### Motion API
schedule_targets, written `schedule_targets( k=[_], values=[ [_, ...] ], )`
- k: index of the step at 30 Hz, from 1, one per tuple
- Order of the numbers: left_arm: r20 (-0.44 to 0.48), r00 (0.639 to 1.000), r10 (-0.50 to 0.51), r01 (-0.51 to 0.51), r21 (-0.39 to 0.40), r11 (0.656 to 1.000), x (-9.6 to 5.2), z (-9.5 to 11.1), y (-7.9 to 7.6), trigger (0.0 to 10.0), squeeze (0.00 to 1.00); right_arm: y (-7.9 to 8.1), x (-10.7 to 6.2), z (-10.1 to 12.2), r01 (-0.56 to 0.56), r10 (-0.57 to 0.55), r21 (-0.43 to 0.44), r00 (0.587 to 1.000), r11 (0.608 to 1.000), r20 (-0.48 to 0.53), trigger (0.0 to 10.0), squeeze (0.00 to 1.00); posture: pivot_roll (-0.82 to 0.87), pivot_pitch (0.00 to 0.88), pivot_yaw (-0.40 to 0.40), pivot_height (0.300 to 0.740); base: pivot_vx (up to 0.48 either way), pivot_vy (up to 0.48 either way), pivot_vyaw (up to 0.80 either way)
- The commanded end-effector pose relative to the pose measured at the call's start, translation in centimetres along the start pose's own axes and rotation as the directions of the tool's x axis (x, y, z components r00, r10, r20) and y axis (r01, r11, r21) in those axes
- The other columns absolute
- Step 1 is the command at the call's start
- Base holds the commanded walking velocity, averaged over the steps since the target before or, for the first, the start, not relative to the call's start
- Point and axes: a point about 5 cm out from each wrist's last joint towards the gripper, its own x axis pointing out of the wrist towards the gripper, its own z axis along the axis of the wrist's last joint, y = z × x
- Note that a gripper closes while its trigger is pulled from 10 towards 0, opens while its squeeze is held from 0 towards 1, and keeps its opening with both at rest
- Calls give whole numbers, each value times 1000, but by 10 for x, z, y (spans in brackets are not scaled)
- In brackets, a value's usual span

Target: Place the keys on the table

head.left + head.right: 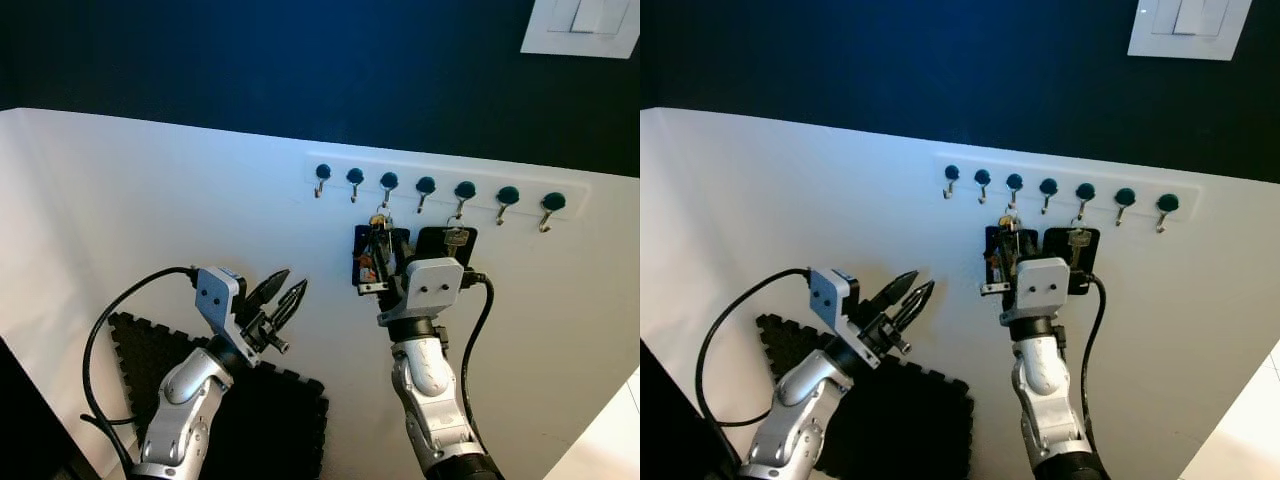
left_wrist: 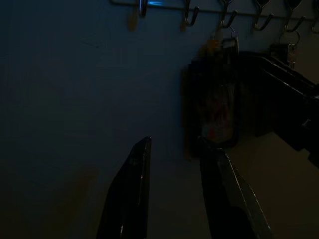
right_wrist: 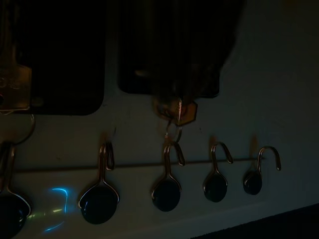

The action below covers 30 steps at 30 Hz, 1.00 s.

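Observation:
A bunch of keys (image 1: 380,224) hangs by its ring from the third hook of a white hook rack (image 1: 440,185) on the white wall. My right gripper (image 1: 378,256) is raised to it, fingers together around the bunch; the key tops (image 3: 177,112) stick out past the dark fingers, and the ring is still on the hook. A single silver key (image 1: 455,238) hangs two hooks to the right. Black rectangular tags (image 1: 447,255) lie behind both sets. My left gripper (image 1: 294,278) is held up lower left of the rack, open and empty, its fingers (image 2: 132,189) pointing at the wall.
The rack carries several hooks with dark round knobs. A black foam mat (image 1: 290,420) lies below the left arm. A white light switch (image 1: 585,25) sits on the dark upper wall at the top right.

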Motion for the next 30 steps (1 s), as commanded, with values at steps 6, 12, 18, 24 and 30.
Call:
schedule_targets(
  k=[6, 12, 18, 24, 30],
  values=[
    [-9, 1000, 1, -1, 17, 1000, -2, 0, 3, 10000, 0, -3, 0, -3, 7, -7, 10, 1000, 1000, -15, 0, 0, 27, 72, 10, 740, 0, 0, 0],
    [-8, 1000, 2, -2, 17, 1000, -2, 1, 3, 10000, 0, -3, 1, 1, 2, -2, 20, 1000, 1000, 3, 0, 0, 25, 73, 10, 740, 0, 0, 0],
    [-10, 1000, -1, 1, 19, 1000, -1, 0, 2, 10000, 0, -1, 0, 1, -5, 5, 14, 1000, 1000, 12, 2235, 0, 25, 71, 11, 740, 0, 0, 0],
    [-8, 1000, 1, -1, 23, 1000, 0, 1, 3, 10000, 0, 1, -4, 2, -18, 18, 5, 1000, 1000, 22, 10000, 1000, 28, 74, 8, 740, 0, 0, 0],
    [-8, 1000, 2, -2, 23, 1000, 0, 1, 3, 10000, 0, 1, -2, 1, -14, 14, 8, 1000, 1000, 14, 10000, 1000, 27, 73, 7, 740, 0, 0, 0]
  ],
)
